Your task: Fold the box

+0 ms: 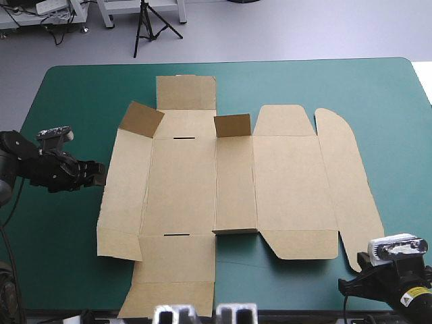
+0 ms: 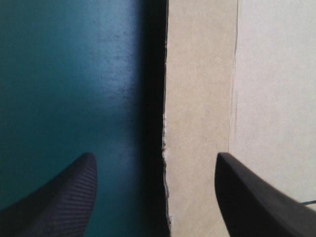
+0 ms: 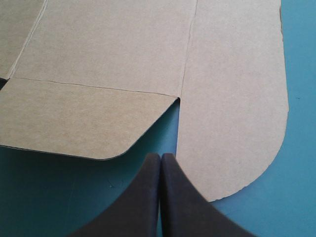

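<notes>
High view: brown box flat on the desk, two flaps up

We find only one bit of marking, a yellow label (image 1: 413, 295) on the right arm, too small to read. The box (image 1: 202, 196) is a cut sheet of plain brown board spread across the middle of the desk (image 1: 67, 270). It lies flat except for two small flaps near its far side, which stand raised. The left hand (image 1: 98, 174) sits at the sheet's left edge. From the left wrist we see its black fingers spread wide, with that edge between them. The right hand (image 3: 160, 155) is over the teal-green cover by the sheet's near right corner. Its fingers are pressed together into one point, just short of the notch between a near flap and the rounded side panel.
</notes>
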